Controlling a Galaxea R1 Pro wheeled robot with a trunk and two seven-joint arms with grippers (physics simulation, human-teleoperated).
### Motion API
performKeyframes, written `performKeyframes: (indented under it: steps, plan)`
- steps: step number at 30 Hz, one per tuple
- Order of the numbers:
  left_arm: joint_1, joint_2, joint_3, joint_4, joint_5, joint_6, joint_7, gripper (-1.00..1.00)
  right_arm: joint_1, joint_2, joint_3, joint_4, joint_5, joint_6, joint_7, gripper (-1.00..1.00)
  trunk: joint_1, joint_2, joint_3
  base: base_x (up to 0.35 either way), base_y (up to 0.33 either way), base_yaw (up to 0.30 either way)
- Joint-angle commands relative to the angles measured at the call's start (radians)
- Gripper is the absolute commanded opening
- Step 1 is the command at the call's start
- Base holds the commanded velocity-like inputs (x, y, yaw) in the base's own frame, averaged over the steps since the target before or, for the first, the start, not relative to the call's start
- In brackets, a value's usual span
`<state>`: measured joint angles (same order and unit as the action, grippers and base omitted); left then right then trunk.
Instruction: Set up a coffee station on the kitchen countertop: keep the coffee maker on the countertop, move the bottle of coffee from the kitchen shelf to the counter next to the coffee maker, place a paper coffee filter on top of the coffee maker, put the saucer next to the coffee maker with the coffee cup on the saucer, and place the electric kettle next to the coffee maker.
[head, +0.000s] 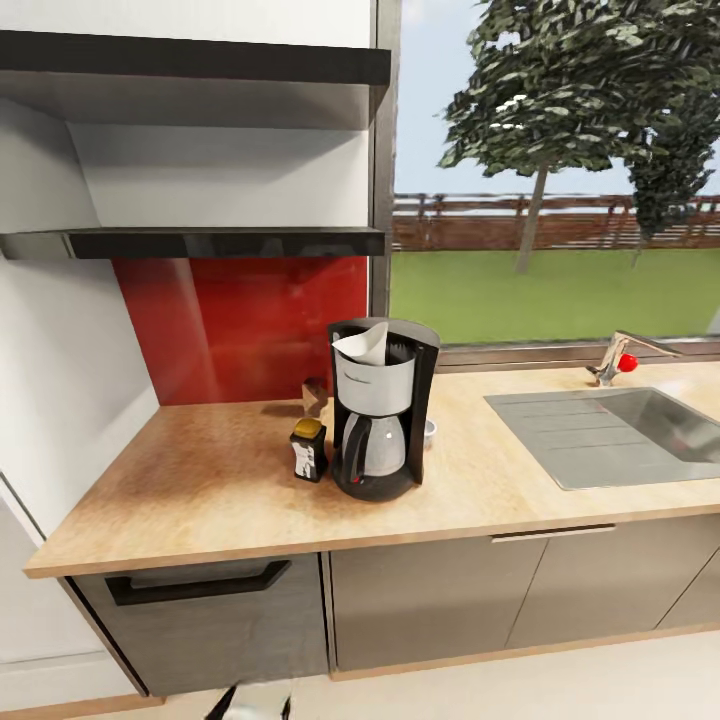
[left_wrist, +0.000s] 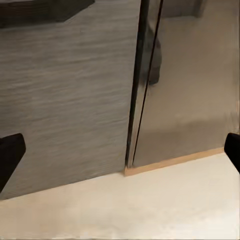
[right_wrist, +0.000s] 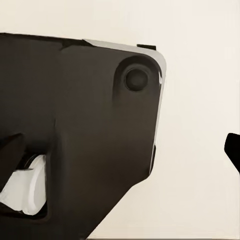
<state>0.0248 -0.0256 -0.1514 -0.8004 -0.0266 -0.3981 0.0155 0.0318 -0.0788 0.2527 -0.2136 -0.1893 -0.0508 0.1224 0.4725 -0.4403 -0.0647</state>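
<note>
Maker (head: 383, 410) on counter (head: 200, 480), filter (head: 364, 344) on top, bottle (head: 309, 449) just beside it: done, I'd say. Small cup-like thing (head: 429, 432) behind maker, unclear. Saucer and kettle left. Left gripper (left_wrist: 120, 150) and right gripper (right_wrist: 120, 155) both spread wide, empty.

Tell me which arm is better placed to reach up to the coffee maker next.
Left, marginally: the left gripper is open and faces the cabinet fronts under the countertop, so it mainly needs raising. The right gripper, also open, points at the robot's own base and the floor.
</note>
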Motion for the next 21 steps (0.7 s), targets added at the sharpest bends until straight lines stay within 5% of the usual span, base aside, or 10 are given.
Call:
performKeyframes:
  steps: [1,7,9,12,17,21]
  plan:
    - [0.018,0.019,0.000,0.040,-0.004,0.002,0.004,1.00,0.000,-0.001,0.006,-0.015,-0.011,-0.002,0.002,1.00,0.001,-0.002,-0.002,0.000,0.000,0.000]
    - [0.027,0.070,0.023,0.270,0.000,0.007,0.019,1.00,0.000,0.000,0.003,-0.057,-0.014,-0.002,0.003,1.00,0.001,-0.002,-0.002,0.000,0.000,0.000]
    - [0.025,0.079,0.099,0.482,-0.001,0.007,0.036,1.00,0.000,0.001,0.001,-0.078,-0.017,-0.003,0.003,1.00,0.001,-0.002,-0.002,0.000,0.000,0.000]
    - [0.023,0.082,0.112,0.554,-0.001,0.014,0.039,1.00,0.000,0.002,0.001,-0.088,-0.016,-0.003,0.003,1.00,0.001,-0.002,-0.002,0.000,0.000,0.000]
    - [0.022,0.085,0.119,0.630,-0.002,0.246,0.048,1.00,0.000,0.002,-0.002,-0.098,-0.019,-0.023,0.003,1.00,0.001,-0.002,-0.002,0.000,0.000,0.000]
    - [0.024,0.083,0.119,0.635,-0.002,0.286,0.054,1.00,0.000,0.002,-0.018,-0.098,-0.031,-0.025,0.003,1.00,0.001,-0.002,-0.002,0.000,0.000,0.000]
